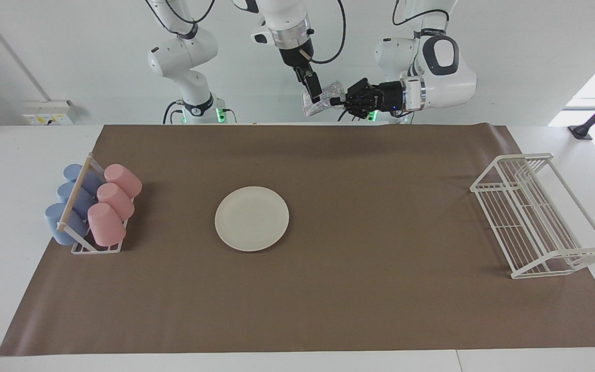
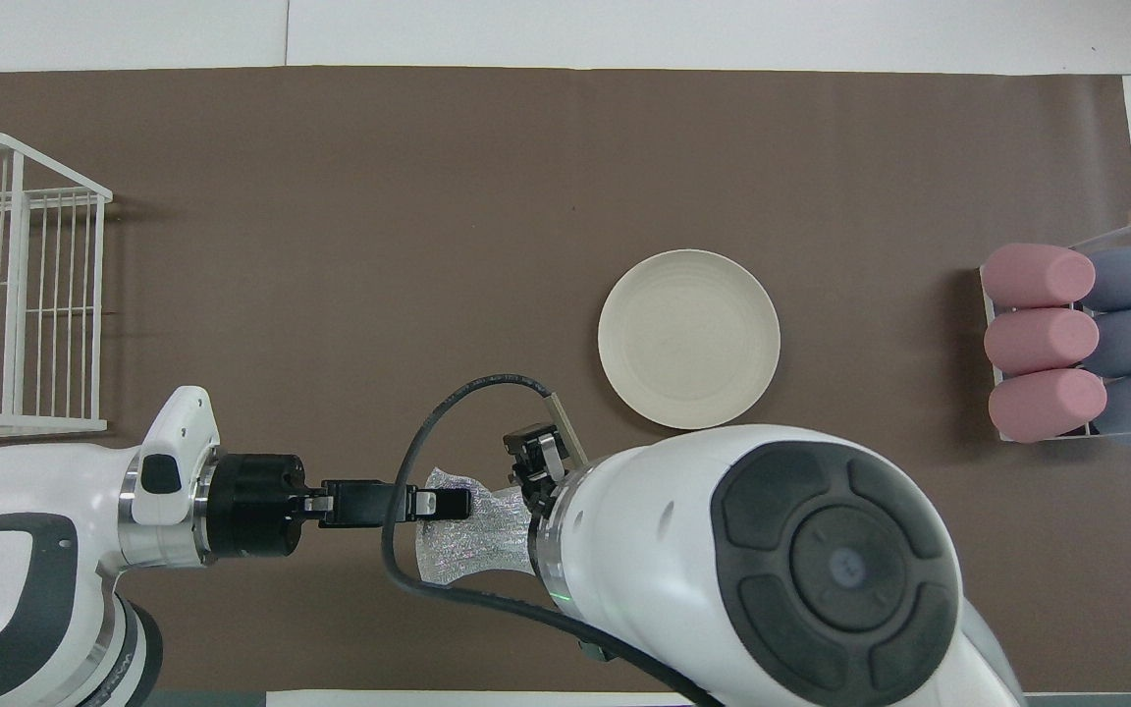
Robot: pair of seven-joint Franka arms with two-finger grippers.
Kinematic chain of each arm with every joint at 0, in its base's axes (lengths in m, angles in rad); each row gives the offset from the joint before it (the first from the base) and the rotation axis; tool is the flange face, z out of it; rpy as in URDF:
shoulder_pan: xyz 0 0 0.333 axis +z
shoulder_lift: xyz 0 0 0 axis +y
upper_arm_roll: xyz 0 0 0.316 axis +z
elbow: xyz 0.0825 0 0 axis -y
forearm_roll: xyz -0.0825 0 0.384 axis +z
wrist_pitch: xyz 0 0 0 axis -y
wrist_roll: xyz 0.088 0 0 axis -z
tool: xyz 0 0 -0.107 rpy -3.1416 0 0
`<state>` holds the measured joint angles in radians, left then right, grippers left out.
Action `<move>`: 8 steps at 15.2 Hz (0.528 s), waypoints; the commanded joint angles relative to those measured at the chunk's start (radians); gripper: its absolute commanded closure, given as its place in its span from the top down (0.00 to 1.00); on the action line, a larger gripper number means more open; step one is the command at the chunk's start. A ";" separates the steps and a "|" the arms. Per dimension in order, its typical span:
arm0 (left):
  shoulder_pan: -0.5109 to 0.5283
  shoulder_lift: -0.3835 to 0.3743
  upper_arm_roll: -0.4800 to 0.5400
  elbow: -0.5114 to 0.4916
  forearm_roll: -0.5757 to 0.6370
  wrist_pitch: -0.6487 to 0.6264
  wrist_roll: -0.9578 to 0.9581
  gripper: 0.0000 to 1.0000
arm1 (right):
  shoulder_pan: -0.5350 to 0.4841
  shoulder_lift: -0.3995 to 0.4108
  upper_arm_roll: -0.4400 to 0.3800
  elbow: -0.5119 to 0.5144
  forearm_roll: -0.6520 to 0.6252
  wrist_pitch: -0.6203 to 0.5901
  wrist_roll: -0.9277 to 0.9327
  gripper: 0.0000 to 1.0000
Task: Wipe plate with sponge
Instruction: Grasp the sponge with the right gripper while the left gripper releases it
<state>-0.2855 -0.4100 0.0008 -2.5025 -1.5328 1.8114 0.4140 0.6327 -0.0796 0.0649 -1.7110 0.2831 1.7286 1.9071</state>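
Aloft, left claw pinches sponge — plate unmarked.

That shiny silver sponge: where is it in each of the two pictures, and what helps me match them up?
Facing view: the sponge is up in the air at the top middle, held in the left gripper.
Overhead view: the sponge is low, near the middle, partly hidden by the right arm.
Shared landmark: the plate on the brown mat.
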 commanded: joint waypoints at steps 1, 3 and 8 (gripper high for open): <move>-0.014 -0.038 0.015 -0.036 -0.023 -0.003 0.020 0.00 | -0.011 -0.026 0.000 -0.033 0.013 0.013 0.059 1.00; -0.011 -0.041 0.015 -0.039 -0.023 -0.013 0.020 0.00 | -0.018 -0.028 -0.003 -0.039 0.016 0.022 0.108 1.00; -0.001 -0.046 0.015 -0.042 -0.023 -0.027 0.020 0.00 | -0.004 -0.032 0.001 -0.050 0.024 0.061 0.191 1.00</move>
<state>-0.2854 -0.4227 0.0050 -2.5091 -1.5336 1.8014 0.4144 0.6303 -0.0811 0.0588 -1.7179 0.2837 1.7390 2.0573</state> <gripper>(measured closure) 0.934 0.000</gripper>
